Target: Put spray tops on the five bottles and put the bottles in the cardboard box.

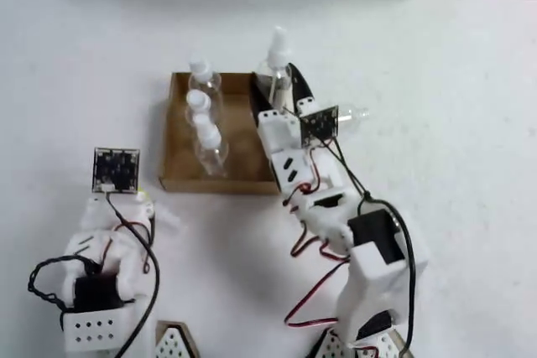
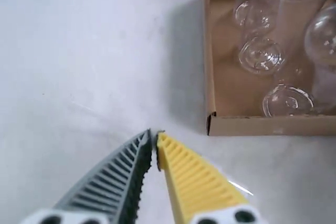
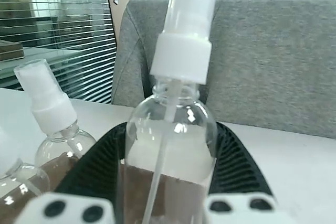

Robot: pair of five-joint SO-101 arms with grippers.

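The white table [image 1: 436, 56] holds your brown box [image 1: 218, 182]. Your right claw [image 3: 171, 140] squeezes a bottle [image 3: 170, 166] with a spray top [image 3: 186, 30] at the box's far right corner. Your left claw [image 2: 155, 140] is pinched closed on nothing, by the box's near left corner. Three bottles [image 1: 201, 111] stand inside. The last bottle [image 1: 352, 115] lies right of the box.

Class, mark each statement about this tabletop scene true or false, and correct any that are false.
1. The right pincer grips a clear bottle wearing a spray top. True.
2. The left pincer holds a bottle too. False: it is shut on nothing, beside the cardboard box.
3. The cardboard box is empty. False: capped bottles stand inside.
4. Another bottle lies on the table outside the box. True.
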